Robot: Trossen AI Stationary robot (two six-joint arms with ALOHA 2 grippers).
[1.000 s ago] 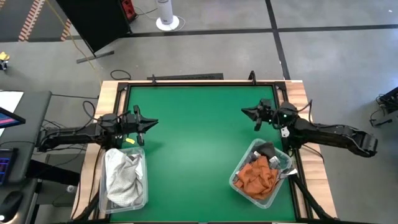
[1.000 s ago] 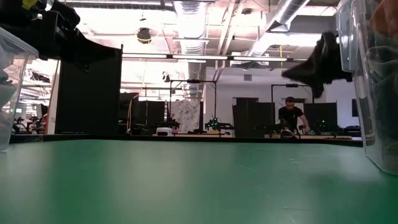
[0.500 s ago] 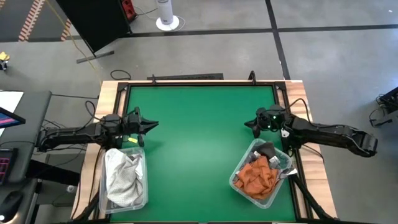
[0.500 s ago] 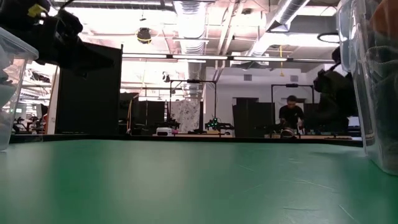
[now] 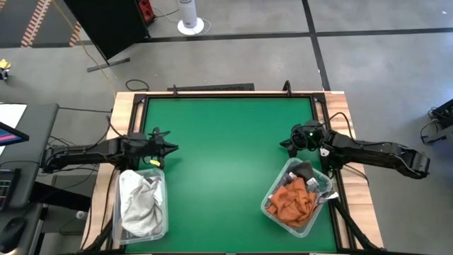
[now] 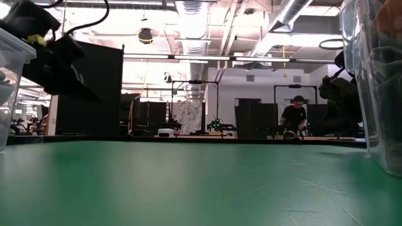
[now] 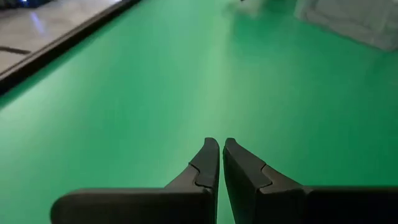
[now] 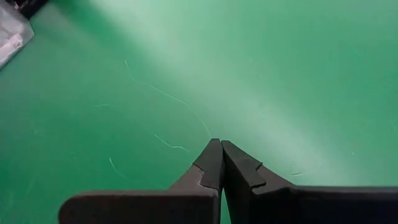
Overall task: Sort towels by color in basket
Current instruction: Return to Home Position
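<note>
A clear bin (image 5: 141, 203) at the table's near left holds white and checked towels (image 5: 139, 198). A second clear bin (image 5: 298, 197) at the near right holds rust orange towels (image 5: 290, 200) with a dark grey one (image 5: 303, 171) at its far end. My left gripper (image 5: 173, 148) hangs shut over the mat, just beyond the left bin, with nothing in it; the left wrist view shows its tips (image 7: 221, 146) together. My right gripper (image 5: 283, 144) hangs shut above the mat beyond the right bin, tips (image 8: 217, 147) closed and empty.
The green mat (image 5: 226, 163) lies bare between the two bins. A wooden frame (image 5: 127, 106) borders the table. In the low view the bin walls (image 6: 370, 81) stand at both sides, and a person (image 6: 292, 119) is far off in the room behind.
Both grippers have tipped downward and sunk toward the mat while staying shut. My right gripper has also moved a little toward the table's near edge. The towels and bins have kept still.
</note>
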